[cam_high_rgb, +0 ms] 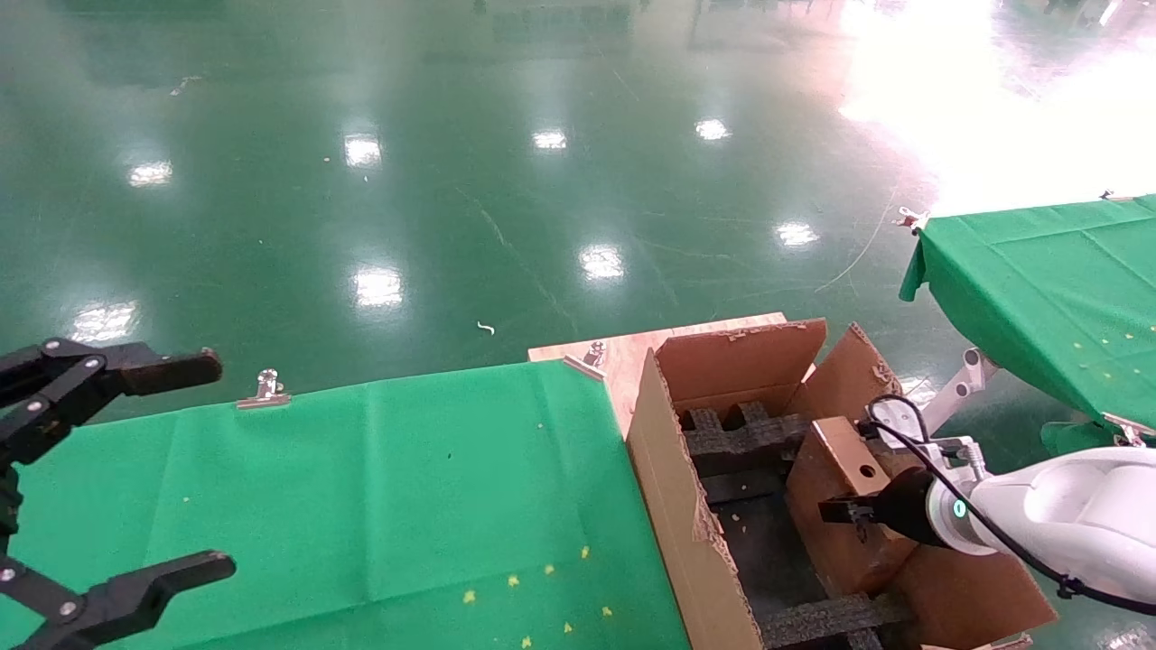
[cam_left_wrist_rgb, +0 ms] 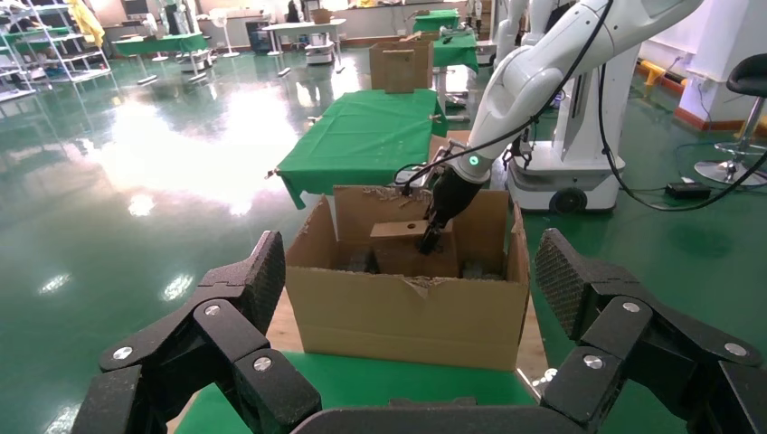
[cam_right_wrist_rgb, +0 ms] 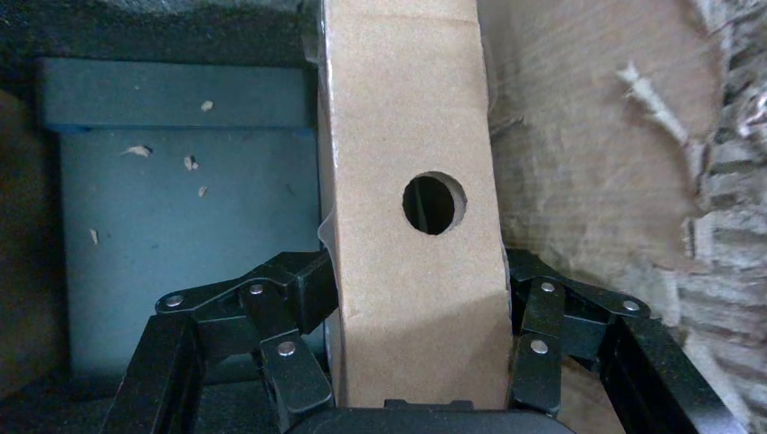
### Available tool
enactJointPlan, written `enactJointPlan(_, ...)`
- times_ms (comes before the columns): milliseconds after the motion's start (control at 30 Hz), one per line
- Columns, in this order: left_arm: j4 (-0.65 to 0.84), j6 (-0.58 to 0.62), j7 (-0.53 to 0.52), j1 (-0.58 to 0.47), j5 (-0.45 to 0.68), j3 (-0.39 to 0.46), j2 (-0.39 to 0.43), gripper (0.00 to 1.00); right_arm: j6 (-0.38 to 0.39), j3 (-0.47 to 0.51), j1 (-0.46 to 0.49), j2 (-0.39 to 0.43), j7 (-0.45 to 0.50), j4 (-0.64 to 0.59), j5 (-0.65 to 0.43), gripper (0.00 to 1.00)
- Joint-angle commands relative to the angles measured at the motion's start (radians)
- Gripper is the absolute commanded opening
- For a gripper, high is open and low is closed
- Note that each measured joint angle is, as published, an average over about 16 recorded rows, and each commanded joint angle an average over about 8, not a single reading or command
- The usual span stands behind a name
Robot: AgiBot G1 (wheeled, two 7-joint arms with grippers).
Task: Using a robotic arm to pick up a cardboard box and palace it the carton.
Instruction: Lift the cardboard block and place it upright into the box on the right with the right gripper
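Cardboard box [cam_high_rgb: 844, 492]: in the head view we see it standing on edge inside the carton [cam_high_rgb: 668, 487], at about 4 o'clock of the frame, its holed narrow face upward.
Right gripper [cam_high_rgb: 853, 516]: clamped on the cardboard box from the 3 o'clock side.
Left gripper [cam_high_rgb: 108, 469]: parked at 9 o'clock over the green table [cam_high_rgb: 379, 487], jaws spread and empty.
Carton contents, head view: black foam inserts [cam_high_rgb: 741, 442] cross the floor; a dark flat item with scraps on it lies between them, besides the box.
Left wrist view: the carton [cam_left_wrist_rgb: 407, 307] sits at 12 o'clock beyond the left gripper [cam_left_wrist_rgb: 407, 362]; the cardboard box [cam_left_wrist_rgb: 402, 246] stands inside it, below the rim, held by the right gripper [cam_left_wrist_rgb: 430, 237].
Right wrist view: the fingers [cam_right_wrist_rgb: 289, 312] press both broad faces of the cardboard box [cam_right_wrist_rgb: 411, 217]; the carton wall [cam_right_wrist_rgb: 588, 163] lies just beside it.
Risk, our judgement: the box may catch on a foam insert and jam tilted.
Risk, cause: the torn wall is close, so the far finger could snag on release.
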Motion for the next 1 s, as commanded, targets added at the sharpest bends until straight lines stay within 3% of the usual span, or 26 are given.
enactJointPlan(33,0.000,0.000,0.000,0.000,0.000,0.000,0.000,1.00,-0.001,-0.002,-0.007,-0.006,0.007,-0.005,0.001,0.00)
enactJointPlan(367,0.000,0.000,0.000,0.000,0.000,0.000,0.000,1.00,0.007,-0.022,-0.032,-0.054,-0.038,-0.077,0.064,0.02)
enactJointPlan(400,0.000,0.000,0.000,0.000,0.000,0.000,0.000,1.00,0.008,-0.024,-0.033,-0.056,-0.044,-0.083,0.071,0.08)
enactJointPlan(600,0.000,0.000,0.000,0.000,0.000,0.000,0.000,1.00,0.011,-0.028,-0.038,-0.065,-0.063,-0.104,0.095,0.83)
enactJointPlan(667,0.000,0.000,0.000,0.000,0.000,0.000,0.000,1.00,0.011,-0.028,-0.039,-0.066,-0.065,-0.106,0.099,1.00)
enactJointPlan(1000,0.000,0.000,0.000,0.000,0.000,0.000,0.000,1.00,0.010,-0.027,-0.037,-0.063,-0.058,-0.099,0.094,1.00)
